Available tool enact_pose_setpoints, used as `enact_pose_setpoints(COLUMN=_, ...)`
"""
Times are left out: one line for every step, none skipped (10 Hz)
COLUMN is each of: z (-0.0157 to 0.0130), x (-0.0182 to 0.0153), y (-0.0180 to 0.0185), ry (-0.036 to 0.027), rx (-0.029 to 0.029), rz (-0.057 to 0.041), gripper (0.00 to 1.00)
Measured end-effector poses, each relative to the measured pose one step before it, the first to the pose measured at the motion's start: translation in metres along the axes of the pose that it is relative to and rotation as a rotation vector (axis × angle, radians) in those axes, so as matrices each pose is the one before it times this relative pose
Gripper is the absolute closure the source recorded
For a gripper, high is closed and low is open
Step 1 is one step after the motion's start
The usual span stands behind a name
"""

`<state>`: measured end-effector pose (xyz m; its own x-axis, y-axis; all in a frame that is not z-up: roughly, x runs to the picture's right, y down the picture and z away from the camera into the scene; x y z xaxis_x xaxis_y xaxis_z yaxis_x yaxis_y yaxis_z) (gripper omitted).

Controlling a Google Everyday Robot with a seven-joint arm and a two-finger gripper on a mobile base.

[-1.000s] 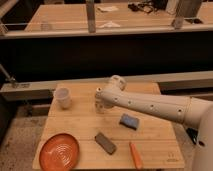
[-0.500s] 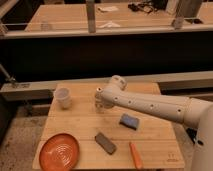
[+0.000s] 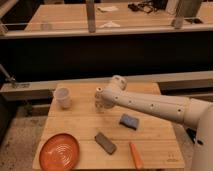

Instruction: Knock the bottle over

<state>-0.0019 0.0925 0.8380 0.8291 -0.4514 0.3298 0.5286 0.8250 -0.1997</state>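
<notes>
The bottle [image 3: 99,106] is a small slim pale translucent one standing upright near the middle of the wooden table [image 3: 80,127], just right of the white cup [image 3: 63,97]. My white arm [image 3: 150,104] reaches in from the right. My gripper [image 3: 101,95] is at its left end, right over the top of the bottle, hiding its cap. It grips the bottle.
An orange ridged plate [image 3: 59,151] lies at the front left. A dark grey block [image 3: 105,143] lies at the front middle, a blue sponge [image 3: 129,121] right of centre, an orange carrot-like stick [image 3: 135,154] at the front right. Another wooden table stands behind the table.
</notes>
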Motion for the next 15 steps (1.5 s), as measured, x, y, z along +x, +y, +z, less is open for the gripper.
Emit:
enact_pose_setpoints(z=0.0004, x=0.00025, y=0.00015, ry=-0.00329, rx=-0.0002, rz=0.00001, gripper=0.86)
enact_pose_setpoints(z=0.00051, x=0.00007, y=0.00015, ry=-0.00256, rx=0.00008, rz=-0.00033, gripper=0.86)
enact_pose_setpoints(z=0.00036, x=0.00037, y=0.00031, ry=-0.00407, rx=-0.00032, rz=0.00042, gripper=0.86)
enact_pose_setpoints(z=0.00014, x=-0.00022, y=-0.00027, ry=-0.00394, rx=-0.00104, rz=-0.0015, gripper=0.86)
enact_pose_setpoints(z=-0.00026, x=0.00018, y=-0.00035, ry=-0.00271, rx=-0.00101, rz=-0.00121, gripper=0.86)
enact_pose_setpoints(z=0.0001, x=-0.00007, y=-0.0001, ry=-0.00378, rx=-0.00182, rz=-0.0012, gripper=0.86)
enact_pose_setpoints(z=0.00011, x=-0.00023, y=-0.00026, ry=-0.00417, rx=-0.00188, rz=-0.00191, gripper=0.86)
enact_pose_setpoints(z=-0.00012, x=-0.00016, y=-0.0005, ry=-0.00311, rx=-0.00078, rz=-0.00232, gripper=0.86)
enact_pose_setpoints(z=0.0, x=-0.00033, y=-0.00011, ry=-0.00358, rx=-0.00132, rz=-0.00106, gripper=0.86)
enact_pose_setpoints(z=0.00019, x=0.00025, y=-0.00027, ry=-0.00406, rx=-0.00141, rz=-0.00188, gripper=0.86)
enact_pose_setpoints(z=-0.00003, x=0.00043, y=-0.00039, ry=-0.00284, rx=-0.00036, rz=-0.00126, gripper=0.87)
enact_pose_setpoints(z=0.0002, x=-0.00012, y=0.00041, ry=-0.00448, rx=-0.00273, rz=-0.00047, gripper=0.91)
enact_pose_setpoints(z=-0.00015, x=0.0002, y=-0.00052, ry=-0.00405, rx=-0.00123, rz=-0.00218, gripper=0.92)
enact_pose_setpoints(z=-0.00012, x=-0.0001, y=-0.00018, ry=-0.00395, rx=-0.00188, rz=-0.00209, gripper=0.92)
enact_pose_setpoints(z=0.0001, x=-0.00005, y=-0.00035, ry=-0.00347, rx=-0.00135, rz=-0.00265, gripper=0.92)
